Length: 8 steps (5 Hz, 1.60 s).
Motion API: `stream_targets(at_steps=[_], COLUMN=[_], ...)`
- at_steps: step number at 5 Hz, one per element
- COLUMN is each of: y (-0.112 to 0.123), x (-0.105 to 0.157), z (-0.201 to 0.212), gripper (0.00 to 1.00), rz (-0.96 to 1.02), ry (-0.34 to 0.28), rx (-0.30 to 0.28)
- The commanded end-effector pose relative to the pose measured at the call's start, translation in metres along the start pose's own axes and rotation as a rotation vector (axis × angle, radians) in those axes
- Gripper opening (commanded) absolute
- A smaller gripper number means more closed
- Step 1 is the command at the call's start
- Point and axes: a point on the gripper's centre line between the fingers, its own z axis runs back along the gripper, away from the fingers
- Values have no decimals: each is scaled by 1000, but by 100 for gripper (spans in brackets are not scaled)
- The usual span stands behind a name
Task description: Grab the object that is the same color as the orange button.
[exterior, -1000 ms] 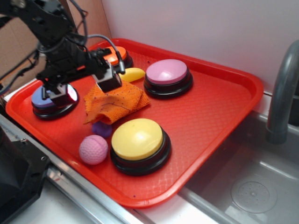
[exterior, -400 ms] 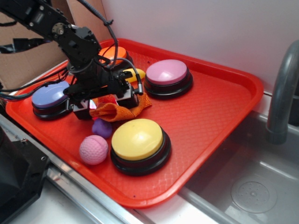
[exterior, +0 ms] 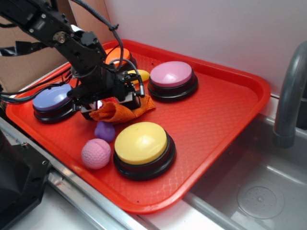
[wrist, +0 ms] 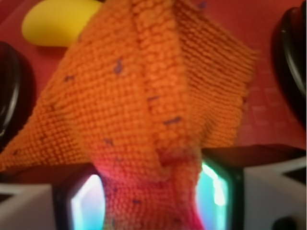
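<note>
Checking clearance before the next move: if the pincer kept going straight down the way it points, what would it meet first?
The orange cloth, already bunched between its fingers. Just beneath that lies the red tray; the depth between them is unclear.

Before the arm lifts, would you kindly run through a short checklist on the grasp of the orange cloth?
1. Right target: the tool is on the orange cloth, which matches the orange button: ok.
2. Cloth between the fingers: the wrist view shows a fold of cloth pinched between both pads: ok.
3. Nothing else caught: the yellow toy lies apart from the fingers: ok.
4. Cloth free of neighbours: it clears the yellow button and the purple ball: ok.
5. Grip firmness: cannot tell.
</note>
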Motion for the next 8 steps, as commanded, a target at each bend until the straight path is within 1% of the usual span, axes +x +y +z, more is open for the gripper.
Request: stream_targets(at_steps=[1, 2, 3, 4, 5, 6, 7, 8], y=[-4, -4, -8, -20, -40, -64, -80, -85], x=[14, 20, 29, 43, 53, 52, 51, 50], z=[6, 19, 46, 82, 127, 165, 179, 166], gripper=[0, 0, 0, 0, 0, 0, 0, 0], rz=[-26, -73, -147, -277, -424, -567, -620, -593], ry=[7, 15, 22, 105, 173, 187, 188, 188], rx=[-7, -12, 4, 74, 6, -2, -42, -19])
